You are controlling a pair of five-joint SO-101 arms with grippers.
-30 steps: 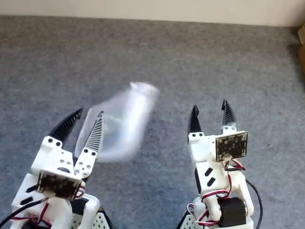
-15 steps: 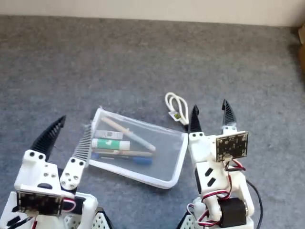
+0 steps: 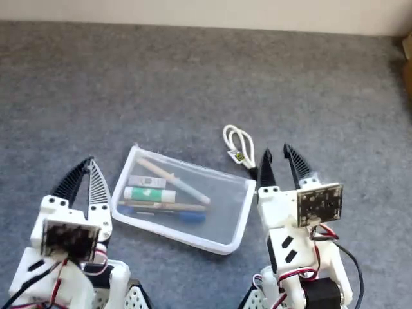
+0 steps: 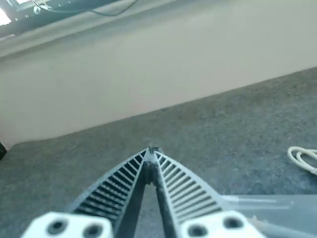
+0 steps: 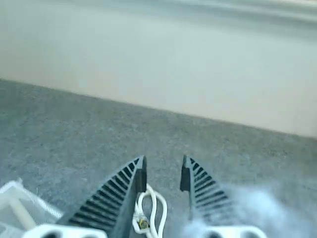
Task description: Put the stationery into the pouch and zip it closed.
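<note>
Pouch (image 3: pixel 183 201): lies flat between your arms, where both can reach it; stationery (image 3: pixel 161 192) inside.
Left gripper (image 3: pixel 91 163): fingers together, empty, left of pouch.
Right gripper (image 3: pixel 277 151): parted, empty, beside cord (image 3: pixel 237 141), perhaps for zipping.

left gripper (image 3: pixel 91 161): fingers together | right gripper (image 3: pixel 277 153): fingers slightly apart

Table, grey carpet-like top (image 3: pixel 193 71). Lying on it: clear pouch (image 3: pixel 226 207) near the front edge; white looped cord (image 3: pixel 237 140) just beside the pouch's far corner.
</note>
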